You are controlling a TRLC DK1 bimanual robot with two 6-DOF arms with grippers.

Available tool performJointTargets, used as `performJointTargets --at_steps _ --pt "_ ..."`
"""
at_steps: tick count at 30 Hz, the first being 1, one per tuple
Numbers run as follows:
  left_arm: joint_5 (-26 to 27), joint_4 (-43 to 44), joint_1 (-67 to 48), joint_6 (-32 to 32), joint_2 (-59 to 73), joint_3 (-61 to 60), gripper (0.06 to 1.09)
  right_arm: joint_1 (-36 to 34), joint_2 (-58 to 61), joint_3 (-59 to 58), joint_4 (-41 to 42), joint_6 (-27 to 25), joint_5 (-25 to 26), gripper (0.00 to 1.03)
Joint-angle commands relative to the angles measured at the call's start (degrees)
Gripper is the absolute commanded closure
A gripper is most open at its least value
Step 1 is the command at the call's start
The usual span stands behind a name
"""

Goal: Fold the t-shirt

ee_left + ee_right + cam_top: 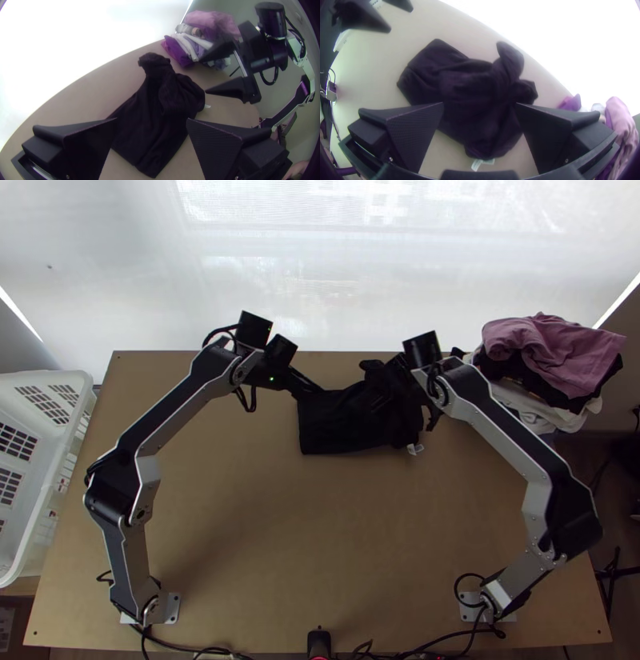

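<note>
My left gripper [312, 390] is over the far left part of the black t-shirt [336, 424], and my right gripper [410, 390] is over its bunched right part. The shirt lies near the table's far edge, smoother on the left, with a white tag at its near right. In the left wrist view the left gripper [151, 118] stands open above the flatter end of the shirt [146, 133]. The right wrist view has the right gripper [479, 103] open over the rumpled shirt [463, 83]. Cloth lies beneath both pairs of fingers, with none visibly pinched.
A pile of pink, white and dark clothes [552, 356] sits at the table's far right corner. A white plastic basket [60, 444] stands along the left edge. Cables [192, 648] run along the near edge. Bare wood [320, 540] lies between the arms' bases.
</note>
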Motion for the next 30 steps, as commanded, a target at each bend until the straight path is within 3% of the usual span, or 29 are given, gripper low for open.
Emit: performJointTargets --at_steps 1,5,9,23,30 --pt "0.66 0.09 3.23 1.16 -8.35 -15.22 0.11 6.69 17.48 16.75 2.94 0.39 -0.15 0.05" --pt "0.48 0.09 2.88 0.90 -9.14 -17.68 0.11 8.54 25.39 22.99 2.94 1.97 -0.15 0.05" --pt "0.31 0.09 2.88 0.90 -9.14 -18.30 0.11 8.01 27.06 20.61 3.46 3.29 -0.15 0.05" --pt "-0.49 -0.08 2.53 2.30 -5.27 -15.57 0.11 -11.33 5.35 -12.26 13.40 3.03 -0.94 0.05" --pt "-1.36 -0.08 1.83 3.18 -1.67 -12.59 0.11 -13.87 -1.06 -18.32 14.19 3.91 -1.29 0.05"
